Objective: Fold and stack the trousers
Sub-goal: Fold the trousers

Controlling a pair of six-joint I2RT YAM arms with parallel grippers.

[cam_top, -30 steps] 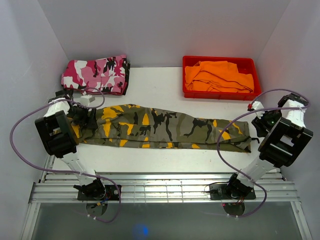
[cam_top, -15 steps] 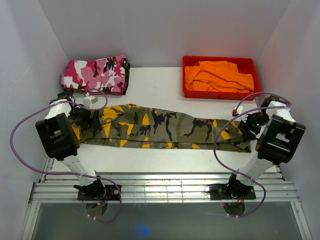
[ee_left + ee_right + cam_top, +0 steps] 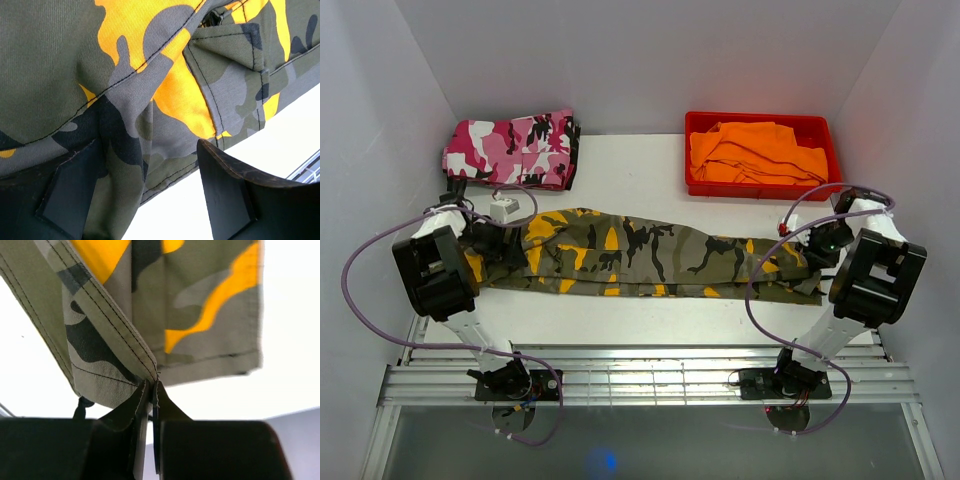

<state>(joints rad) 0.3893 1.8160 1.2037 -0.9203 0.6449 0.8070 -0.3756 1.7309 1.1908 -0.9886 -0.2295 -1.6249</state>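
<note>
Bench [image 3: 650, 320]: bears the lot. Trousers [image 3: 640, 255]: stretched full length from one gripper to the other, unfolded. Left gripper [image 3: 150, 190]: jaws wide, straddling the waist edge (nothing gripped). Right gripper [image 3: 152, 390]: pinched on the leg hem. Step: taking hold; next, likely, left must close.

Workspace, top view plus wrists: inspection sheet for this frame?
Surface: white table, cloth laid across it.
Job's things: trousers spread out lengthwise, not yet folded.
Clutter: pink camouflage trousers folded at back left; orange garment in red tray at back right.
Hands: left hand open at the waist end; right hand shut on a leg hem.
Cables: purple cables loop beside both arms.
Surroundings: white walls; metal rail at near edge.
</note>
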